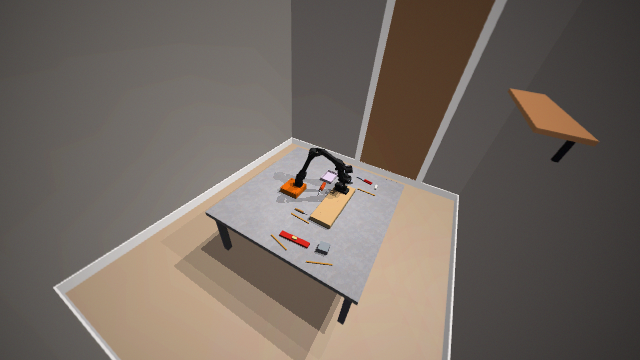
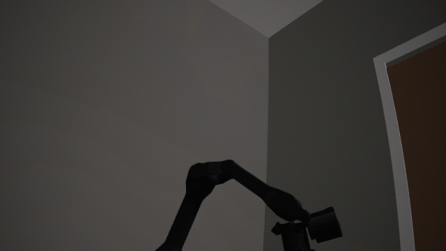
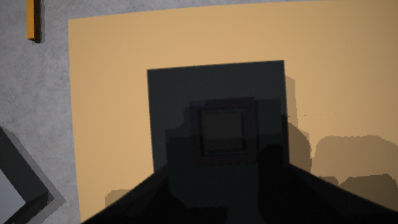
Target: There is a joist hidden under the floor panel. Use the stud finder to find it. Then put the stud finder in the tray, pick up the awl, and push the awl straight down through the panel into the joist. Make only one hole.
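Your top view looks down from high up and far off, taking in the whole bench (image 1: 370,235), the door (image 1: 425,85) and a wall shelf (image 1: 550,117). Your exterior view sits low and close, tilted upward at the arm (image 2: 258,189) against the room corner, with the same door at its right edge. Your wrist view points straight down, very close, onto the panel (image 3: 110,100); the panel and bench surface appear in the top view too.
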You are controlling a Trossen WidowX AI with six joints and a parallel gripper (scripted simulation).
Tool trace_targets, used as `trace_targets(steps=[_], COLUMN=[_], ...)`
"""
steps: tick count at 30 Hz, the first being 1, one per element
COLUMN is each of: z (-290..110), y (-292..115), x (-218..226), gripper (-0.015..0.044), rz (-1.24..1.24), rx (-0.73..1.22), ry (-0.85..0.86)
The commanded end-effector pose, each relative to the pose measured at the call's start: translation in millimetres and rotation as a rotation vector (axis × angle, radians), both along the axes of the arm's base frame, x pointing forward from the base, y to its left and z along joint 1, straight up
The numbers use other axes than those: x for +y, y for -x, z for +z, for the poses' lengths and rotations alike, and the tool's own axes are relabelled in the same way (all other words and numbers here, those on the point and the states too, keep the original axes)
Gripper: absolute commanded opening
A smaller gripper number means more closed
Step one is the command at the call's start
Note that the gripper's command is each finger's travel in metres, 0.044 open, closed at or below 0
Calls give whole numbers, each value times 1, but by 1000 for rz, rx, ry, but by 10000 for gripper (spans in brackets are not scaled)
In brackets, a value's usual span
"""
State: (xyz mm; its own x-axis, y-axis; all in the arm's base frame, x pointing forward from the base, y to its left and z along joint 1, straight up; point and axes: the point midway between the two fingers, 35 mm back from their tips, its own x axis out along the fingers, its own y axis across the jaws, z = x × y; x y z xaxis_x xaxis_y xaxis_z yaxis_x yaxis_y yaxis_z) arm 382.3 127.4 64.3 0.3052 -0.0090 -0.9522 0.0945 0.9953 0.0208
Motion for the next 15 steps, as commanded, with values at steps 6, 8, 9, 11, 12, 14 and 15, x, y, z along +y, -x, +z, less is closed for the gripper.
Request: trace_targets(steps=[6, 8, 9, 11, 12, 14, 15], z=[0, 0, 0, 0, 0, 0, 1], y=[-3, -3, -3, -4, -4, -4, -3], x=[20, 24, 26, 30, 32, 33, 29], gripper=[0, 0, 0, 0, 0, 0, 0], rz=[-3, -3, -3, -3, -3, -3, 2], rx=[1, 1, 1, 1, 1, 1, 0], ry=[-2, -2, -2, -3, -3, -3, -3])
